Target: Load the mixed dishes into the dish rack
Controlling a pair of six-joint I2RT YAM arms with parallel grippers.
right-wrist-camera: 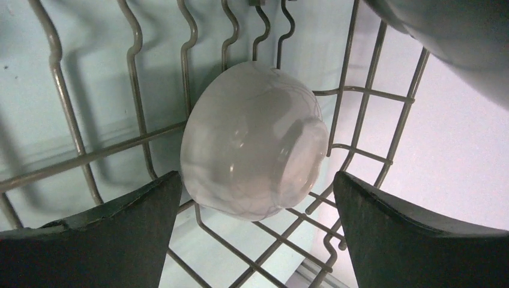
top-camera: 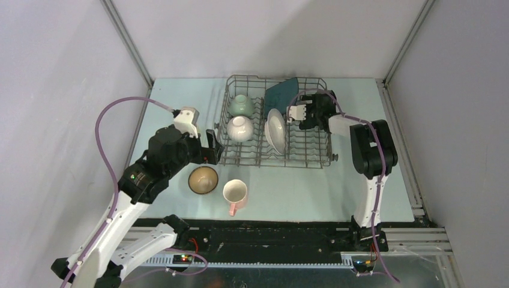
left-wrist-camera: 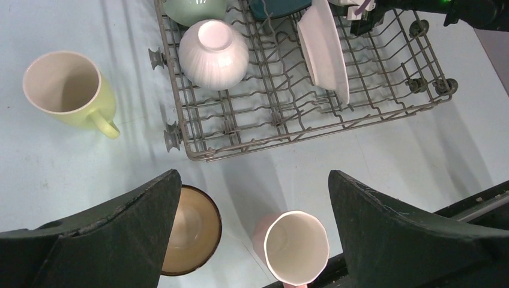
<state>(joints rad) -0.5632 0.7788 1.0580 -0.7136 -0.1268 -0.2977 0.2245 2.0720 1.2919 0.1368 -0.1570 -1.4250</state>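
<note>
Pick step: L hand [left-wrist-camera: 252, 186] spread above brown bowl [left-wrist-camera: 192, 234]; R hand [right-wrist-camera: 255, 180] spread, white bowl [right-wrist-camera: 252, 150] in dish rack [top-camera: 300, 157] below it; next: lower L, pinch rim

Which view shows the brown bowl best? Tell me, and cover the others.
Top external: the brown bowl sits whole and unobstructed on the table. Left wrist shows it partly hidden behind one of the jaws; right wrist does not show it.
</note>
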